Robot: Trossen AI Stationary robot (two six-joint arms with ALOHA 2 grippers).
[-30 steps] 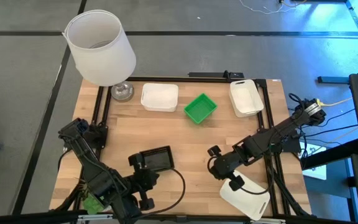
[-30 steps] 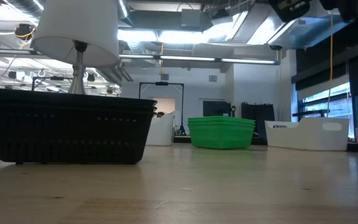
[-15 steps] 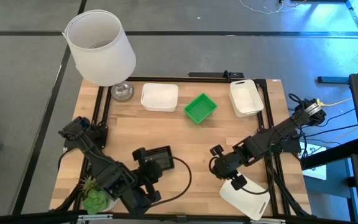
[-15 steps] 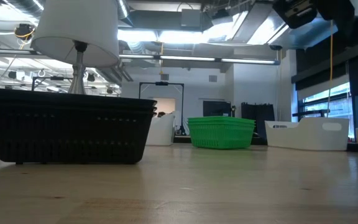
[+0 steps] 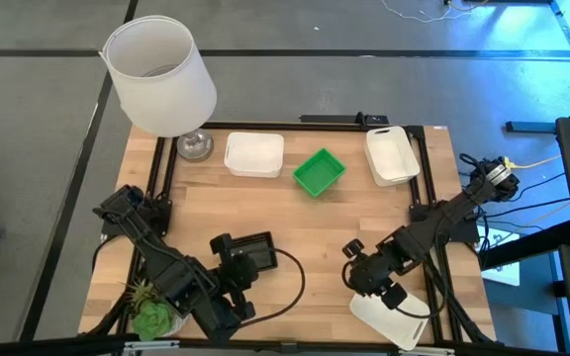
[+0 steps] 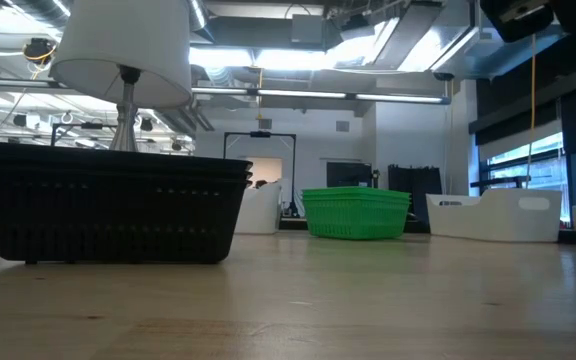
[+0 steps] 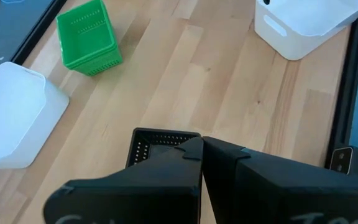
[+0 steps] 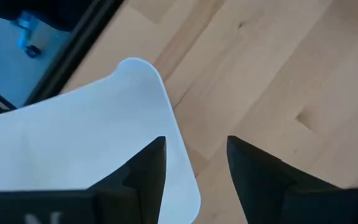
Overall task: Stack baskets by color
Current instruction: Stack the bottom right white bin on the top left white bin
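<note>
A black basket stands on the table's near left part, and my left gripper hangs shut above its near end. A green basket and two white baskets stand in a row along the far edge. A third white basket lies askew at the near right corner. My right gripper stands open above it, pointing steeply down. In its wrist view one finger is over the basket's inside and the other over bare wood; I cannot tell whether either touches the rim.
A lamp with a large white shade stands at the far left corner, and a small green plant at the near left corner beside my left arm. Bare wood lies in the table's middle. A black frame runs along the table's sides.
My left arm has swung a little toward the table's far side, uncovering the plant, then kept still. My right gripper has moved a little toward the near right corner, farther over the white basket, and tipped more steeply down. No basket has moved.
</note>
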